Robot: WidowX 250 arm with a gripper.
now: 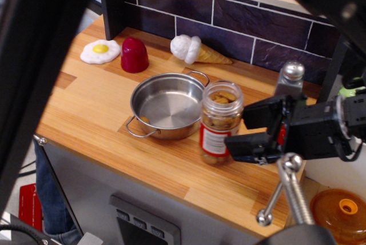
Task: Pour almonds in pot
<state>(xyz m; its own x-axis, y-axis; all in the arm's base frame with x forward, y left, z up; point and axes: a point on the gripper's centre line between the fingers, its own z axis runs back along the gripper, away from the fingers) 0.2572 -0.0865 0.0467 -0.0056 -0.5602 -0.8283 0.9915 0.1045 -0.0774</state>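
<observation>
The almonds [221, 120] fill a clear jar with a red-and-white label that stands open-topped on the wooden counter, right beside the pot. The pot [167, 132] is shiny steel with two wire loop handles and has a small brown piece inside, just left of the jar. My black gripper [236, 132] comes in from the right at jar height. It is open, with one finger higher and one lower, and their tips are at the jar's right side. I cannot tell if they touch it.
A fried egg [100, 51], a red dome [134, 55] and an ice cream cone [197, 49] lie at the back. A metal shaker [290, 79] stands behind the gripper. An orange lidded pot [342, 213] and a knobbed metal rod [289, 179] are at lower right. Dark blurred arm parts cover the top and left.
</observation>
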